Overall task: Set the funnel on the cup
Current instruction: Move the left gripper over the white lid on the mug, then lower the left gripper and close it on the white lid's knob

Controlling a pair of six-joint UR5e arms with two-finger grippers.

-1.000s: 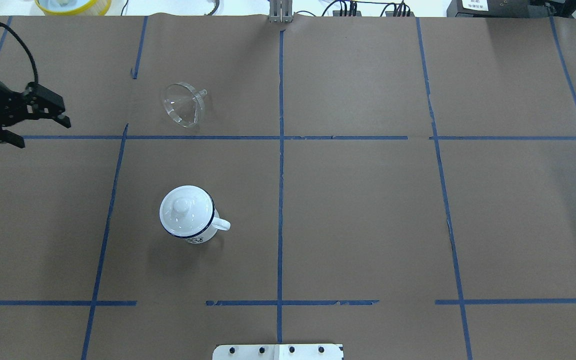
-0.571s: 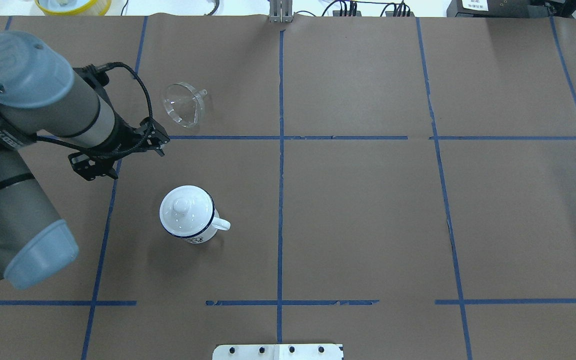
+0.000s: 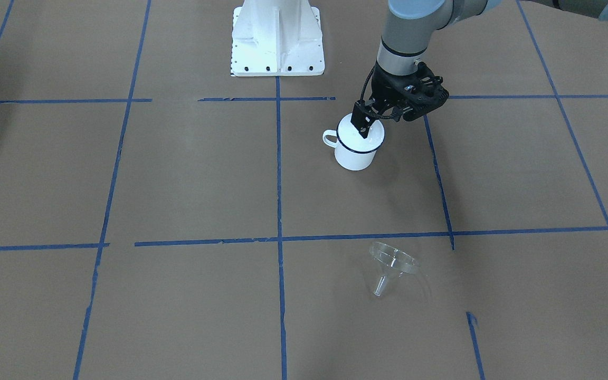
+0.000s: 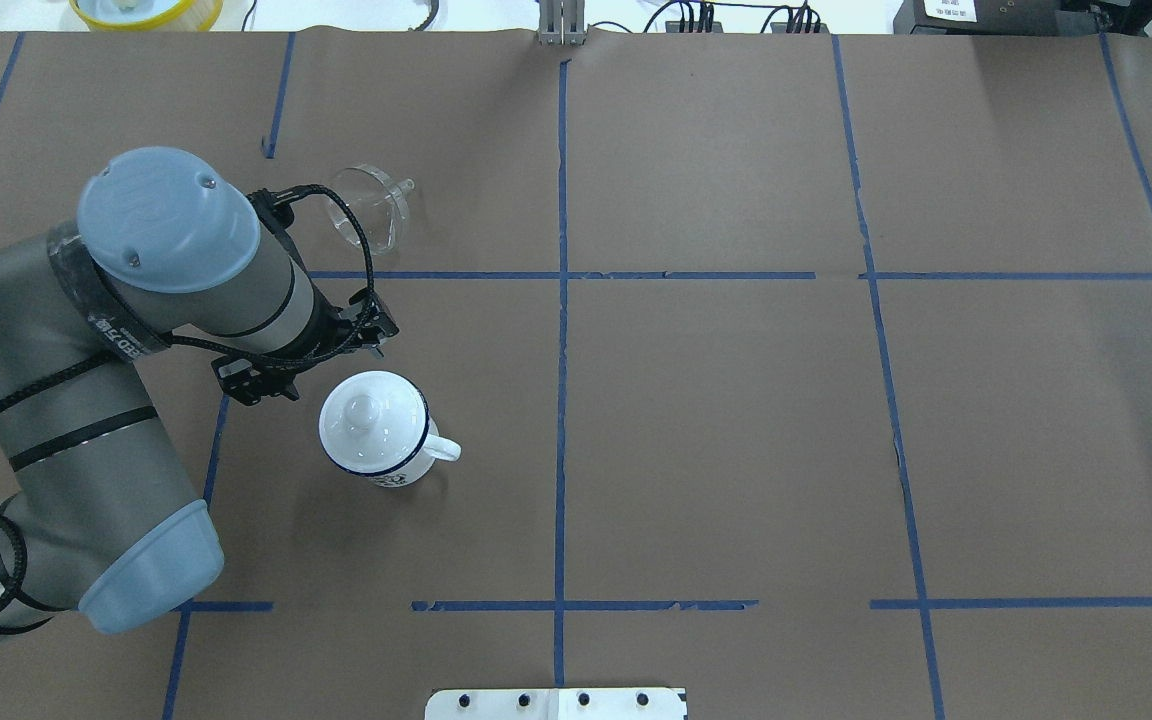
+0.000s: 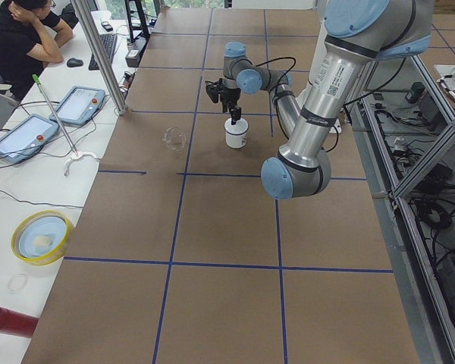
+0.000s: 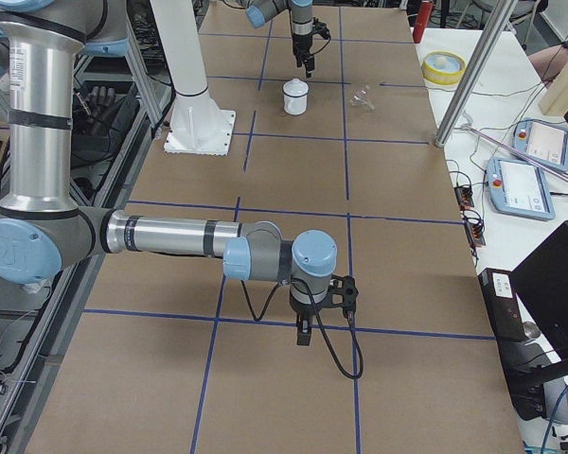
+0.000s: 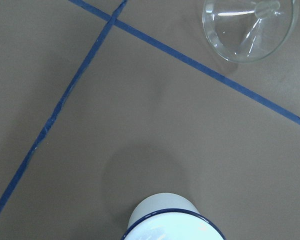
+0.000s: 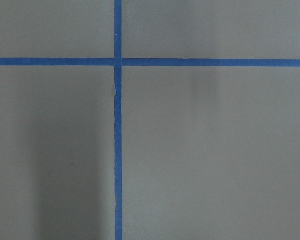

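Note:
The clear funnel [image 4: 368, 205] lies on its side on the brown paper, beyond the cup; it also shows as the funnel [image 3: 391, 264] and the funnel [image 7: 247, 27]. Nearer the robot the cup [image 4: 401, 468] stands upright, white with a dark blue rim, and a white knobbed lid [image 4: 366, 415] sits on its mouth. My left gripper [image 4: 311, 355] hovers open just up and left of the cup, holding nothing, with one finger [image 3: 362, 122] over the lid. The right gripper [image 6: 303, 333] hangs low over bare paper far away; it is open.
Blue tape lines divide the table into squares. The white robot base plate [image 3: 277, 47] sits at the near edge. A yellow bowl [image 5: 39, 236], tablets and a seated person [image 5: 23, 38] are at the side table past the far edge.
The left arm has swung in from the table's left edge toward the middle, and its gripper now sits beside the cup. Funnel, cup and lid have not moved.

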